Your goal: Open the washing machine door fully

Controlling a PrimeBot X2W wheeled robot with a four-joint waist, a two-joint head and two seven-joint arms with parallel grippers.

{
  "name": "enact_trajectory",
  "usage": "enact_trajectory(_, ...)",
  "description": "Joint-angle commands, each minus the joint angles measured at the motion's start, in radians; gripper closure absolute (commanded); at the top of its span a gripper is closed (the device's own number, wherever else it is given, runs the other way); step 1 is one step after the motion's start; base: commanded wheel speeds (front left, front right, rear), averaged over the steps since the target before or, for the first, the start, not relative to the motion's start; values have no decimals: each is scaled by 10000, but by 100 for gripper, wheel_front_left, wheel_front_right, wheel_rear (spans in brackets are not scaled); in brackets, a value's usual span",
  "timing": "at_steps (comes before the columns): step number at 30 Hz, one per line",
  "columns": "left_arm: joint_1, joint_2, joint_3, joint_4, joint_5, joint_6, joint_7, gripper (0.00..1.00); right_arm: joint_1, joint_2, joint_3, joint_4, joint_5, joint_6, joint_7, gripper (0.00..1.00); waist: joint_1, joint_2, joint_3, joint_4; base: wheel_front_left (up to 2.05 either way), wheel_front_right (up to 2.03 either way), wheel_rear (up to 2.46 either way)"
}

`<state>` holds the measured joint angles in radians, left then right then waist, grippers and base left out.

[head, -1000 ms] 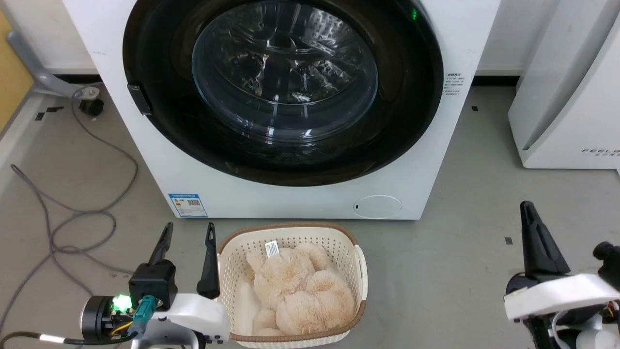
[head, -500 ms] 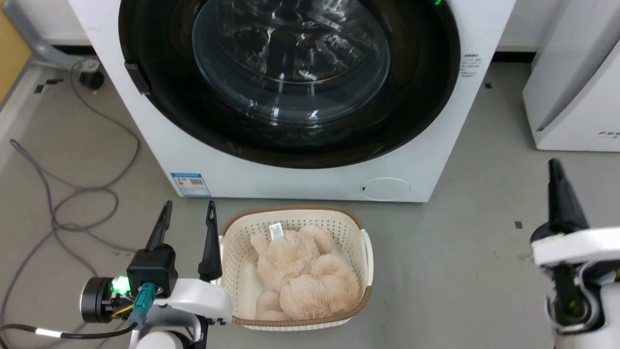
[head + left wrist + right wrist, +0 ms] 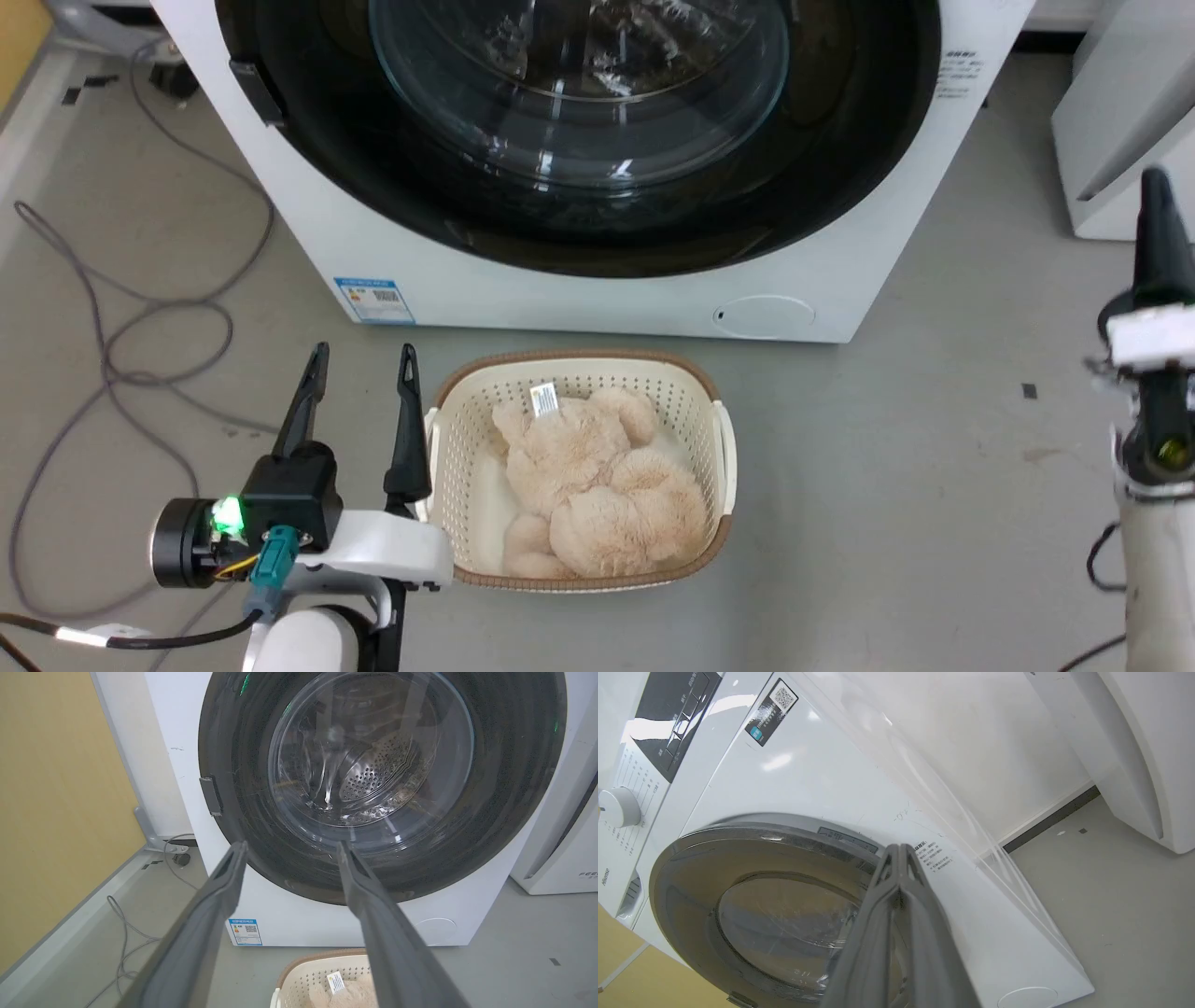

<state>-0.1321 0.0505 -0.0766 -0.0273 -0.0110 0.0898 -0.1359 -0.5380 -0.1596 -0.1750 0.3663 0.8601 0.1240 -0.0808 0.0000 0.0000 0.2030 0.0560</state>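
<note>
Black-rimmed washing machine door (image 3: pixel 579 121), shut, lies ahead — left tool (image 3: pixel 364 351) spread, right tool (image 3: pixel 1156 182) pressed together.

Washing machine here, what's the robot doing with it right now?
The robot faces the washing machine; the washing machine door is shut and neither gripper touches it. The left gripper is open and empty, hovering beside a basket that holds a beige plush toy on the floor. The right gripper, fingers pressed together, is held up off the machine's right side, aimed toward the door's rim. Opening has not yet begun.
</note>
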Motion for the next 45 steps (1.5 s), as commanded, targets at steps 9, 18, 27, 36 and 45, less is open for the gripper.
enact_trajectory(9,-552,56,5,-238,5,214,-284,0,-2179,-566,445,1252,750,42,27,100,0,0,757,278,0,0,0)
enact_trajectory(18,-844,44,-28,-364,-51,347,-472,0,-3926,-912,1047,2425,1103,47,20,100,0,0,1420,527,0,0,0)
enact_trajectory(27,-1093,25,-150,-407,-90,495,-639,0,-5179,-1058,1583,3240,1551,51,42,100,0,0,1817,784,0,0,0)
enact_trajectory(36,-1256,12,-216,-448,-138,663,-827,0,-6160,-1315,2313,3999,2116,56,272,100,0,0,2135,1002,0,0,0)
enact_trajectory(45,-1473,5,-332,-445,-144,794,-1015,0,-6792,-1569,3193,4393,3011,61,1109,100,0,0,2376,1105,0,0,0)
